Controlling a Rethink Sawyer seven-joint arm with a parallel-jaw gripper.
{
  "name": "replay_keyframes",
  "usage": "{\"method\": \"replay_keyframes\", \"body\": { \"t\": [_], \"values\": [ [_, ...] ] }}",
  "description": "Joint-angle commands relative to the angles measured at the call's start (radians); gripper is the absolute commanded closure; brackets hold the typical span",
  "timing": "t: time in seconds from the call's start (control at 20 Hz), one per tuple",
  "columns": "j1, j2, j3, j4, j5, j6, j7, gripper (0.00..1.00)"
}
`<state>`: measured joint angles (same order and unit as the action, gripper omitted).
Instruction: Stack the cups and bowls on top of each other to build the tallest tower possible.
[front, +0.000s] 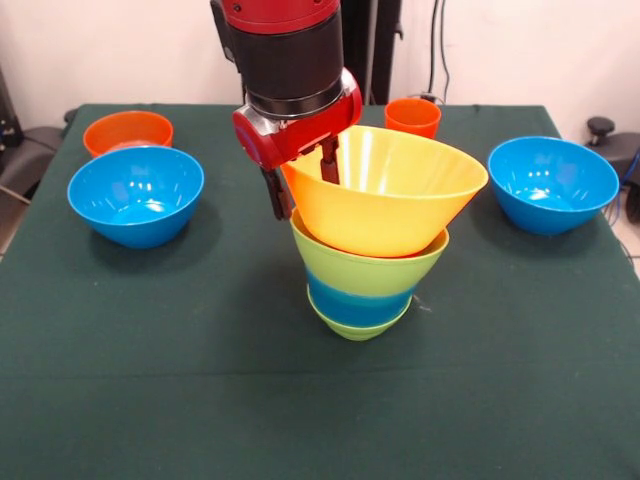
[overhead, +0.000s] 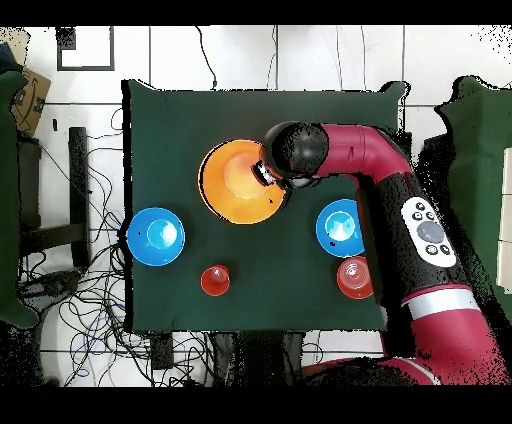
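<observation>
My open gripper (front: 307, 197) straddles the left rim of the large yellow bowl (front: 400, 200), one finger outside the wall and one inside. That bowl sits tilted on top of the tower (front: 365, 285), whose lower bands are a lime green bowl, a blue bowl and a small green bowl at the bottom. In the overhead view the gripper (overhead: 266, 175) sits at the right edge of the yellow bowl (overhead: 232, 182), which hides the bowls beneath. An orange cup (front: 412, 116) (overhead: 215, 280) stands behind the tower. No other cup is in view.
On the green table (front: 200, 350), a blue bowl (front: 135, 195) (overhead: 340, 227) and an orange bowl (front: 128, 130) (overhead: 355, 277) sit on the left in the front view. Another blue bowl (front: 552, 183) (overhead: 156, 236) sits on the right.
</observation>
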<state>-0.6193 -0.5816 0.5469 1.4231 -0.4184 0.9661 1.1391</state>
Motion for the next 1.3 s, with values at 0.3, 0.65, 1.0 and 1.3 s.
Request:
{"method": "replay_keyframes", "body": {
  "t": [0.3,0.65,1.0,1.3],
  "values": [
    [0.011,0.006,-0.034,0.095,-0.035,-0.058,0.055,0.0],
    [0.007,-0.024,-0.033,0.124,-0.031,-0.056,0.058,0.0],
    [0.002,-0.078,-0.031,0.155,-0.024,-0.04,0.053,0.0],
    [-0.001,-0.082,-0.027,0.133,-0.039,-0.045,0.032,0.0]
  ]
}}
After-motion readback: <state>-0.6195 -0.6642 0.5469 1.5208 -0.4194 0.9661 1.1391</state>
